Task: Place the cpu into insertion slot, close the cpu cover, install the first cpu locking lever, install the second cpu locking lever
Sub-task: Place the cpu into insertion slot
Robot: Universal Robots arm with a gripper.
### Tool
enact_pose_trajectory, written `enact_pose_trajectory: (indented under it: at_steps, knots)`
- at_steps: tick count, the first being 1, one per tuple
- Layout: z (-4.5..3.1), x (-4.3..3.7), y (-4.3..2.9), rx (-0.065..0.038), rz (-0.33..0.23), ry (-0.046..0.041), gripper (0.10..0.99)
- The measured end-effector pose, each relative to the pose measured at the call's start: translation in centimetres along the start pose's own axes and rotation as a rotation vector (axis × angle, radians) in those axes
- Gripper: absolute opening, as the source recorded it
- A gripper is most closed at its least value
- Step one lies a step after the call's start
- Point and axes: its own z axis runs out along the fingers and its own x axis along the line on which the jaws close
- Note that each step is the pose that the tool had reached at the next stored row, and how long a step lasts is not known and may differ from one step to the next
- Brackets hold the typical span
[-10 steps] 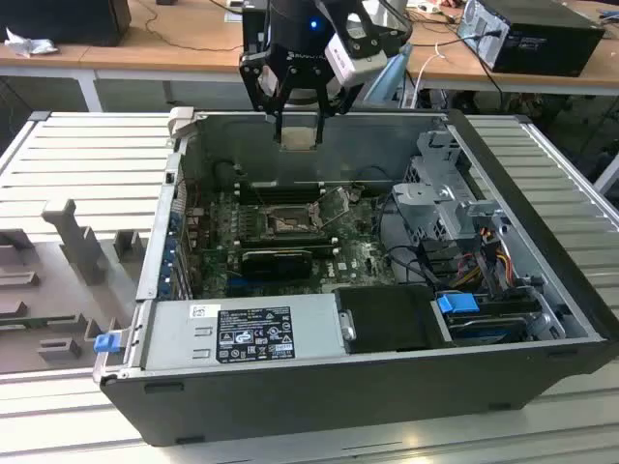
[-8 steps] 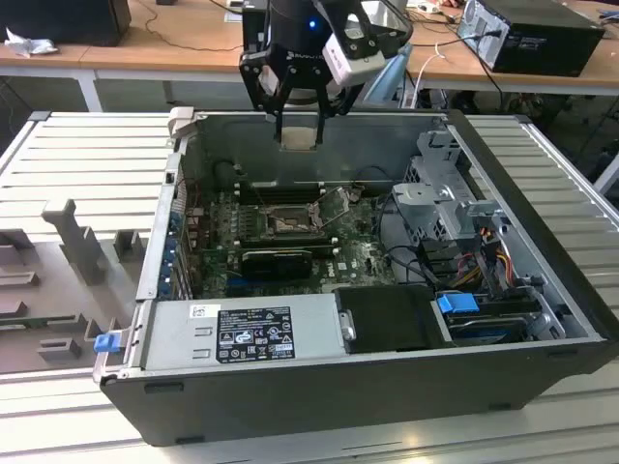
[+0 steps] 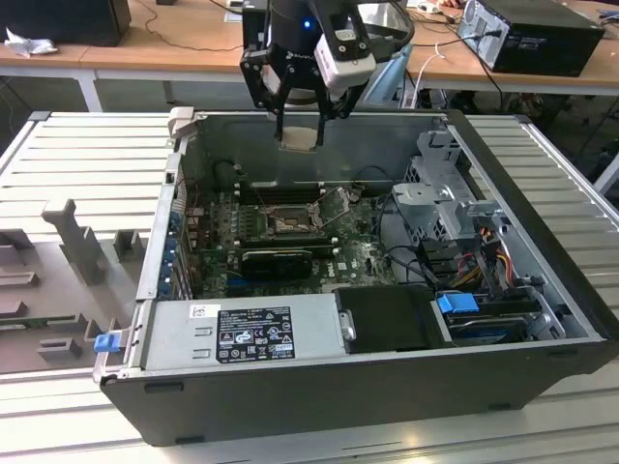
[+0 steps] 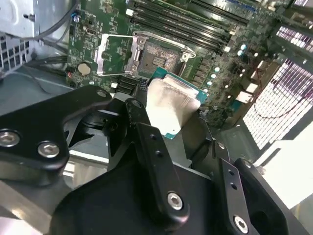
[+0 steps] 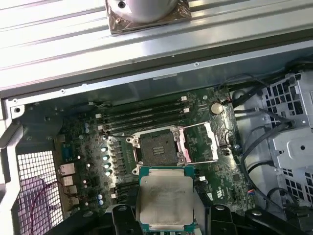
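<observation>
My gripper [image 3: 300, 122] is above the open computer case [image 3: 338, 396]. The jaws are drawn in on the cpu [image 3: 297, 137] and grip it by two opposite edges, pale metal face up (in both wrist views the chip sits flat between my black fingers). In the exterior view the cpu hangs near the case's far wall, well above the motherboard [image 5: 83, 142] and not touching it. The insertion slot [image 5: 157, 148] lies bare, a dark square in a silver rim, just beside the long memory slots [image 5: 146, 117]. The cpu cover [image 5: 213, 143] is swung open, off the slot at one side, and its cut-out centre shows green board.

Progress, as I judge it: none of the four steps is finished. The chip is in my hold and not seated, the cover is unclosed, and both locking levers are left to do (I cannot make them out with certainty among the socket's metalwork).
</observation>
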Motion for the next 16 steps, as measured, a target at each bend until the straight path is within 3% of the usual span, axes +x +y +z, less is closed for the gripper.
enact_pose_trajectory:
  at_steps: [3,4,6,10,16]
  knots:
    - [0.04,0.0,0.0,-0.001,0.09,-0.008,0.525]
    - [0.08,0.0,-0.01,-0.002,0.146,-0.0132,0.525]
    - [0.1,0.0,-0.01,-0.003,0.182,-0.0165,0.525]
    - [0.21,-0.01,-0.02,-0.004,0.325,-0.0298,0.525]
    - [0.34,-0.01,-0.03,-0.006,0.494,-0.0452,0.525]
